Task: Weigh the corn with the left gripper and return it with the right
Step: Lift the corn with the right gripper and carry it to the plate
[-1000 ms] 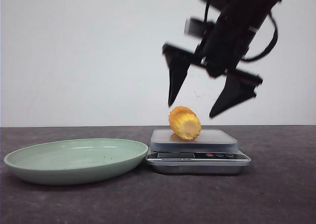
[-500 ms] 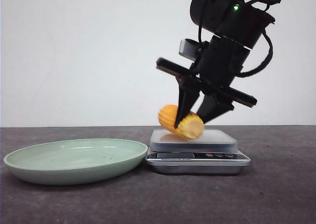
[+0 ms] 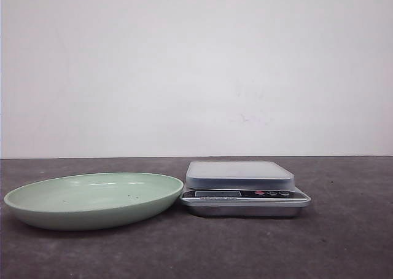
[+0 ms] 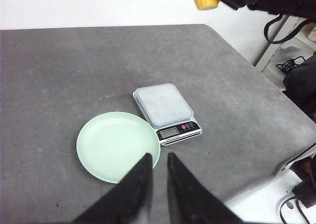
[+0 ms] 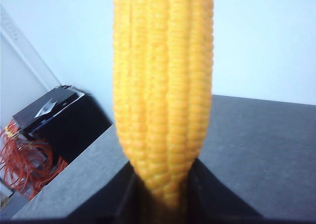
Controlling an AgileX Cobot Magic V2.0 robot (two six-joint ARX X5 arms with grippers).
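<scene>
A robotics lab: a grey felt-covered desk (image 4: 59, 66) against a bare white wall (image 3: 196, 64), loose black cables (image 4: 289, 66) beside a white rack past its edge, and tangled orange wiring (image 5: 24, 160) beside a black box (image 5: 54, 110) beyond the jaws.

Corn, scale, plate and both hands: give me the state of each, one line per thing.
corn: lifted off the scale, gripped in the right hand.
scale: platform bare, nothing on it.
plate: nothing in it, sits on the table beside the scale.
left hand: fingers nearly together, holding nothing, above the plate.
right hand: shut on the corn.
</scene>
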